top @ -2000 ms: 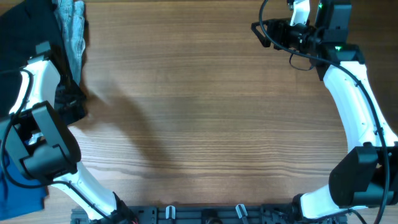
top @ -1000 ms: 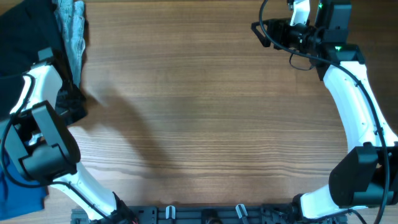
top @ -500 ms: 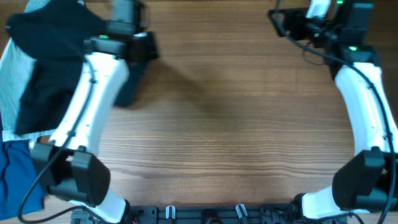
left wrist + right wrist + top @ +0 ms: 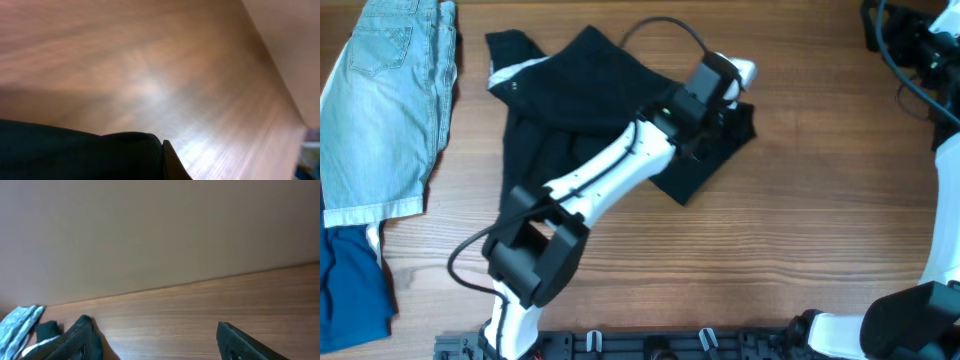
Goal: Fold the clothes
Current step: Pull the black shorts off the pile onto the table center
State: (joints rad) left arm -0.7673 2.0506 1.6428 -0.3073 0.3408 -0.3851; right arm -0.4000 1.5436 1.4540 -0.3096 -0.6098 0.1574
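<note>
Across the wooden table [image 4: 800,250], seen from overhead, the black shorts [image 4: 570,90] lie loosely spread and rumpled over the upper middle, reaching from the upper left toward the centre right. Well apart from them, the light denim shorts [image 4: 380,110] lie flat at the upper left edge, with the bright blue garment [image 4: 350,290] just below at the lower left. The left arm [image 4: 610,175] stretches diagonally from the near edge over the black fabric, and the left gripper [image 4: 715,95] sits at the shorts' right-hand part. Its wrist camera is blurred and shows only dark cloth below and bare wood beyond, but its jaws are shut, most likely pinching the black shorts. The right gripper [image 4: 154,330] hangs at the far upper right corner, its jaws spread wide and holding nothing. A pale waistband lining [image 4: 515,72] shows at the shorts' upper left.
</note>
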